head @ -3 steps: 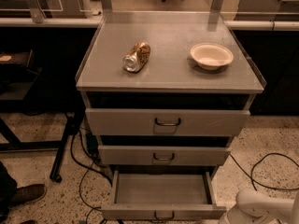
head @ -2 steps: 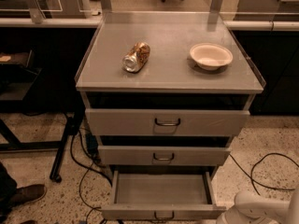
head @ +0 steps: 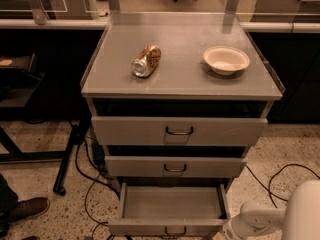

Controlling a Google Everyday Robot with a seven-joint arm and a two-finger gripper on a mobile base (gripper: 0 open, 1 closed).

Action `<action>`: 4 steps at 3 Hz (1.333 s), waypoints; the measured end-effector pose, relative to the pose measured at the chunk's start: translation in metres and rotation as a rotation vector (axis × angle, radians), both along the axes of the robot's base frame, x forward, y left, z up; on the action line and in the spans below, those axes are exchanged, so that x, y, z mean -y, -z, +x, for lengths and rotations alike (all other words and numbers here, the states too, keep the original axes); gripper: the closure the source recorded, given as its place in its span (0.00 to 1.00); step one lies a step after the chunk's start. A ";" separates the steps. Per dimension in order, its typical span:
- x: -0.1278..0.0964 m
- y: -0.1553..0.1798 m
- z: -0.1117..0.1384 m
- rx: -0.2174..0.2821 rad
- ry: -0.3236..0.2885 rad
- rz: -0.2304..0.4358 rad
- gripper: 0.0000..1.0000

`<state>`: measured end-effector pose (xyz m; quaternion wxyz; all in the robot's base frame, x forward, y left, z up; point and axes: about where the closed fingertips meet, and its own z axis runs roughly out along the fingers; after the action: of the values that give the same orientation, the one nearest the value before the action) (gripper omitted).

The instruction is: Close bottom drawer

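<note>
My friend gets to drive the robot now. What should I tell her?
The gripper is low at the bottom right edge of view, beside the right front corner of the bottom drawer, mostly cut off.
The bottom drawer is pulled out and looks empty; its handle faces front.
Done: nothing yet.
Left: push the drawer front in until it shuts.

1 camera, high in front, tilted steeply down, fairly near the grey metal 3-drawer cabinet (head: 182,79); white robot arm (head: 260,216) and gripper (head: 225,232) sit bottom right.
</note>
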<state>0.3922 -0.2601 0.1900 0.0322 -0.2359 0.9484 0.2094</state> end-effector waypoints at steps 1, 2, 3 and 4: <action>-0.001 0.002 0.001 0.000 0.001 0.000 1.00; -0.006 0.008 0.009 0.011 0.049 0.003 1.00; -0.017 0.015 0.035 0.068 0.149 0.012 1.00; -0.018 0.017 0.053 0.110 0.188 0.001 1.00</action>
<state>0.4451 -0.2425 0.1727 0.1039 -0.1571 0.9630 0.1928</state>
